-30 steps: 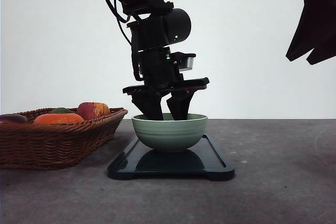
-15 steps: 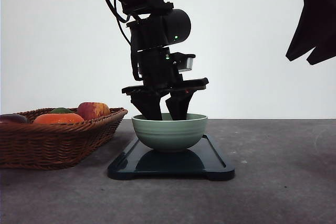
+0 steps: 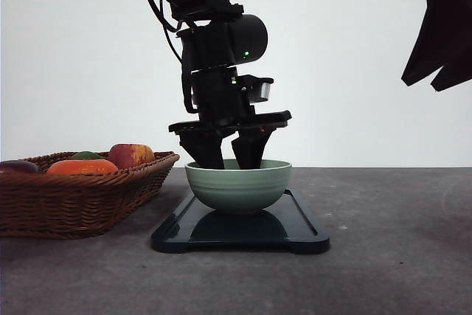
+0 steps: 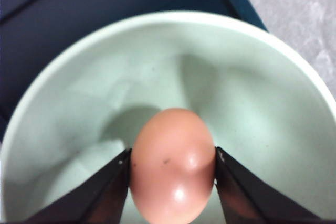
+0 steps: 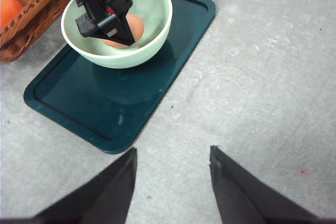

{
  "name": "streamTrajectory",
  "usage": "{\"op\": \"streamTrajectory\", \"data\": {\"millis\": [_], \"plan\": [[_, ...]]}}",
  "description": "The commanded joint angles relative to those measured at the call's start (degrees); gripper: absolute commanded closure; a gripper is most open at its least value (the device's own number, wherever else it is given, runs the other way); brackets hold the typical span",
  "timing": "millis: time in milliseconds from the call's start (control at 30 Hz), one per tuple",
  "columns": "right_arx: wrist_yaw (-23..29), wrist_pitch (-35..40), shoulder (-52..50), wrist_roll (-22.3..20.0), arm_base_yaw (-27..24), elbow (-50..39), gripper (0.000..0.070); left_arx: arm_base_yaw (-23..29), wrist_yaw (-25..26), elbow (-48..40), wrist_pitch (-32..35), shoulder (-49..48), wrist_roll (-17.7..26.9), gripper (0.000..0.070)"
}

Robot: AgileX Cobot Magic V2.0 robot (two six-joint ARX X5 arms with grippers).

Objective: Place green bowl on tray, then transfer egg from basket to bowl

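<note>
Egg (image 4: 172, 165) — small, smooth, reddish-brown — sits pinched between the left gripper's (image 4: 172, 174) jaws, low inside the pale sage-green ridged bowl (image 3: 238, 185) on the glossy dark rectangular tray (image 3: 295, 232). Whether it touches the bowl's floor is hard to say. Released too high, it might crack or roll. The right gripper (image 5: 172, 184) hangs spread and empty over the grey table (image 3: 398, 256); a white wall (image 3: 354, 49) lies behind.

Grey speckled counter (image 3: 383, 256). Directly on it: wicker basket (image 3: 81, 193) at the left edge, dark tray (image 3: 240, 230) just beside it, mid-counter, a narrow gap between them. Right half of the counter carries nothing else visible.
</note>
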Motion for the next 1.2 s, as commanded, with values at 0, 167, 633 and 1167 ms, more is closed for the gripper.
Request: {"op": "streamTrajectory", "data": {"millis": [0,167,633,1167], "plan": [[0.02,0.35,0.22,0.61,0.35,0.28,0.0428,-0.63,0.04,1.83,0.27,1.31,-0.35,0.0378],[0.02,0.35,0.22,0.61,0.35,0.28,0.0428,-0.64,0.04,3.28,-0.01,0.34,-0.36,0.0378],[0.02,0.11,0.22,0.59,0.35,0.28,0.0428,-0.63,1.26,7.63,-6.04,-10.70,-0.51,0.0378],[0.04,-0.02,0.22,0.52,0.35,0.28,0.0428,0.05,2.01,-16.90,6.45,-36.55,-0.53,0.0381]]}}
